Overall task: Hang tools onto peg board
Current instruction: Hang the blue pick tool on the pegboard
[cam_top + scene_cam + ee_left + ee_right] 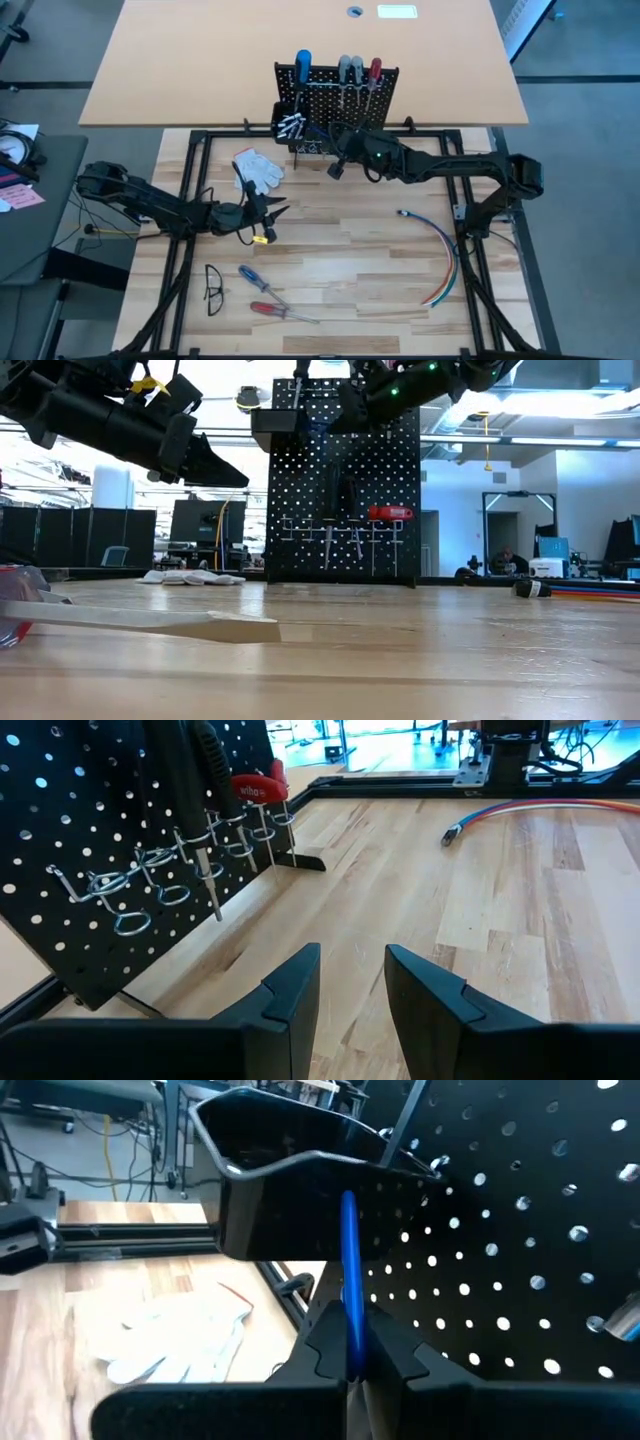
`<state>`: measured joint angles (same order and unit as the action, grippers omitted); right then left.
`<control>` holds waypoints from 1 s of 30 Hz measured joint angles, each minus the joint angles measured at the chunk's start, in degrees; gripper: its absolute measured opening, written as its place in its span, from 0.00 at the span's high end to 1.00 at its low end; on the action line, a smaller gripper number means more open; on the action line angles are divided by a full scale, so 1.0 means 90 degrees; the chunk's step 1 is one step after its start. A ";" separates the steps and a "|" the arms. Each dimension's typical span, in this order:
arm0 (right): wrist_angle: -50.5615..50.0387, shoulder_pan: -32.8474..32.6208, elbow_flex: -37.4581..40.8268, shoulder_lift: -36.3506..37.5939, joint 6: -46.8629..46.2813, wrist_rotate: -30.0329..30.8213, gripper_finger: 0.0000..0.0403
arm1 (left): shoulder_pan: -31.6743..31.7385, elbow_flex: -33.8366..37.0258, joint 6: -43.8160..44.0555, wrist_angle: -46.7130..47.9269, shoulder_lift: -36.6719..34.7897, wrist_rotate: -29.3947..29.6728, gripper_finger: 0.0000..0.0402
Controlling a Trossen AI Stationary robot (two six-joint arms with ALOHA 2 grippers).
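The black peg board [340, 92] stands upright at the table's far middle, with blue, grey and red handled tools at its top and a black bin [290, 1190] on its left side. In the left wrist view a black screwdriver [200, 800] and a red handle [258, 788] hang from its wire hooks. My right gripper [336, 168] is in front of the bin, shut on a thin blue rod [349, 1270]. My left gripper [352, 988] hovers open and empty above the table's left middle, just in front of the glove. A blue screwdriver [251, 277] and a red one [276, 311] lie flat near the front edge. My right gripper pinches the thin blue rod [350, 1342] between its two fingers. The fingers come roughly level from the table's right side. The rod sticks out past the fingertips toward the bin's front wall, clear of the table. Whether its far end touches the bin I cannot tell.
A white glove [259, 169] lies left of the peg board. A bundle of coloured cables [441, 252] curves across the table's right side. Black glasses [213, 290] lie at the near left. Bare wood shows in the middle.
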<state>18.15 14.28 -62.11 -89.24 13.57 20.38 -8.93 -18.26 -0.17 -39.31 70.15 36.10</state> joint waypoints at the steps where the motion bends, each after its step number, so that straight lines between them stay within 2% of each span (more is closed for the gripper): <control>1: 0.0007 0.0000 0.0000 -0.0003 -0.0010 -0.0072 0.97 | 0.0000 0.0000 0.0000 0.0000 0.0000 0.0000 0.73; 15: 0.0059 0.0181 0.0000 0.0048 -0.0915 -0.0132 0.97 | 0.0000 0.0000 0.0000 0.0000 0.0000 0.0000 0.73; 24: -0.0233 0.0243 -0.0002 0.0210 -0.2299 -0.0100 0.96 | 0.0000 0.0000 0.0019 -0.0001 0.0000 0.0000 0.73; 30: -0.0435 0.0250 -0.0002 0.0207 -0.2333 -0.0097 0.96 | 0.0000 0.0000 0.0046 0.0000 0.0000 0.0000 0.73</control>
<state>14.24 16.53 -62.13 -87.37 -7.43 19.51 -8.93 -18.26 0.25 -39.31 70.15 36.10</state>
